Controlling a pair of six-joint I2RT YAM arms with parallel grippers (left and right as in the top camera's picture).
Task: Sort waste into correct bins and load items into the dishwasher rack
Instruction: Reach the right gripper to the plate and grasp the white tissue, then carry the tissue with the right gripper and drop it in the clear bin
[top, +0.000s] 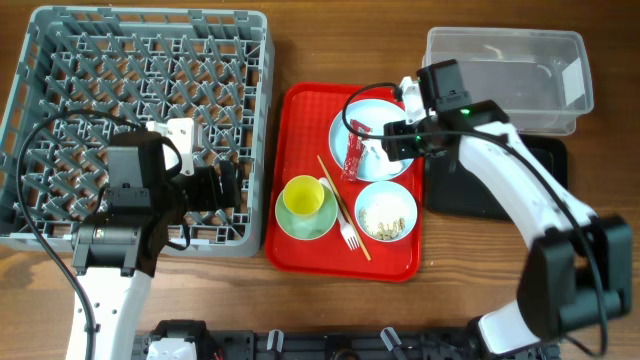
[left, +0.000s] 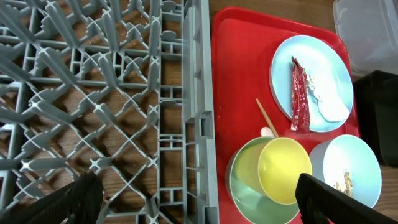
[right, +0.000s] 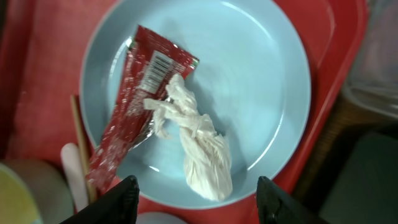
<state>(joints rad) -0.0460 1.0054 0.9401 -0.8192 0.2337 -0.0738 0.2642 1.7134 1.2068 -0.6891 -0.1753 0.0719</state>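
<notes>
Right gripper (right: 198, 190) hangs over the light blue plate (right: 249, 74), jaws part open, nothing held. The crumpled tissue (right: 202, 155) lies directly ahead of the gap between the fingers, its fat end nearest them and its twisted tail resting on the red wrapper (right: 134, 106), which runs off toward one finger. Likely step: lift the tissue alone. Judged best to come straight down on the fat end and close across its width, keeping the wrapper-side finger off the foil so the two do not come up together; the glazed plate may let both slide. The clear tub (top: 505, 70) and black tray (top: 495, 185) sit just beyond the other finger, past the rim of the red tray (top: 300, 250), so the carry is short. A chopstick (right: 79, 137) and fork (top: 347, 232) lie outside the wrapper-side finger, clear of the grasp. Left gripper (left: 199, 183) is also open and empty above the rack (left: 93, 93) edge, with the yellow cup (left: 283, 174) near one finger.
</notes>
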